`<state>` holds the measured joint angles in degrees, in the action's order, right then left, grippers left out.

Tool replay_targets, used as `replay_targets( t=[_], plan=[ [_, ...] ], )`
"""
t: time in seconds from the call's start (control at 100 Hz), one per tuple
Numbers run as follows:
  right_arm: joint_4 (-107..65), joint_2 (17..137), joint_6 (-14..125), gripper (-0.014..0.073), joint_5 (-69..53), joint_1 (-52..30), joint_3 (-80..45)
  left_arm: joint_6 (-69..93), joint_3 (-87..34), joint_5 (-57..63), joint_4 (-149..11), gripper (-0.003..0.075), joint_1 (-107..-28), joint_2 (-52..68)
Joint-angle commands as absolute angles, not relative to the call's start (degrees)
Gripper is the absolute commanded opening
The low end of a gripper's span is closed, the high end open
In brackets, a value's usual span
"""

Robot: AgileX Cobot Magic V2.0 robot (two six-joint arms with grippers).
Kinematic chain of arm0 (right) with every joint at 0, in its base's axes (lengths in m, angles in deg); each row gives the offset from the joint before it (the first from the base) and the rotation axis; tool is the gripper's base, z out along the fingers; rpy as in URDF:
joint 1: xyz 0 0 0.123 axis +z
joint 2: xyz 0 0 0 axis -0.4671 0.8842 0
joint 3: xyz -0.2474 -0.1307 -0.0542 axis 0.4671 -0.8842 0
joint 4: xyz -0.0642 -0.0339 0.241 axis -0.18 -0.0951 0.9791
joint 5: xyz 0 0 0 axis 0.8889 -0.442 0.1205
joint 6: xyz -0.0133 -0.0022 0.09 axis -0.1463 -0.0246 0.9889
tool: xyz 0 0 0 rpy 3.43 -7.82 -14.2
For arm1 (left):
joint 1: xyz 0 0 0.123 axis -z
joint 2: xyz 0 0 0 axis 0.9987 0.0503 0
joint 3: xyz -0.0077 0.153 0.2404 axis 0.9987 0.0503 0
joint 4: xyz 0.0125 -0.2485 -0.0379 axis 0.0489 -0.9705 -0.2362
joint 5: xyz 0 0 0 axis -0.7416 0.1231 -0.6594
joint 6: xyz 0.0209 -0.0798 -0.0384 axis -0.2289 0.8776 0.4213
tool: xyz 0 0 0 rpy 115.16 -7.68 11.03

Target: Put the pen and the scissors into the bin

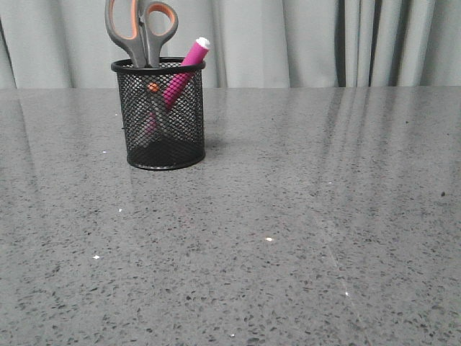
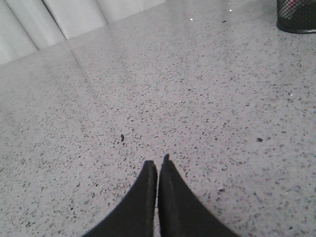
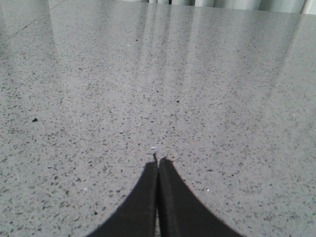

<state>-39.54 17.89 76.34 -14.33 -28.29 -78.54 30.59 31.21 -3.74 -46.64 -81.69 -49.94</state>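
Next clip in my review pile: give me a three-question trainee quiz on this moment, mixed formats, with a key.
1. True or false: the scissors stand in the black mesh pen cup with their handles up.
2. Multiple choice: where is the pink pen? A) flat on the table B) leaning inside the pen cup, cap above the rim C) held by a pincer
3. Fill in: the left pincer and the right pincer are both ____ and hold nothing.

Key: 1 true; 2 B; 3 shut
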Motion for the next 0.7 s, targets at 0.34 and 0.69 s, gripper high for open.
replay_targets(
  t=[0.34, 0.69],
  plan=[
    [-34.1, 17.2, 76.1, -0.0048, -13.3, -28.7, -79.5, 31.1, 32.5, -0.7, -46.7, -0.0021, -81.8, -51.4],
    [-34.1, 17.2, 76.1, -0.0048, -13.3, -28.7, -79.5, 31.1, 32.5, -0.7, -46.7, -0.0021, -81.8, -51.4]
  ],
)
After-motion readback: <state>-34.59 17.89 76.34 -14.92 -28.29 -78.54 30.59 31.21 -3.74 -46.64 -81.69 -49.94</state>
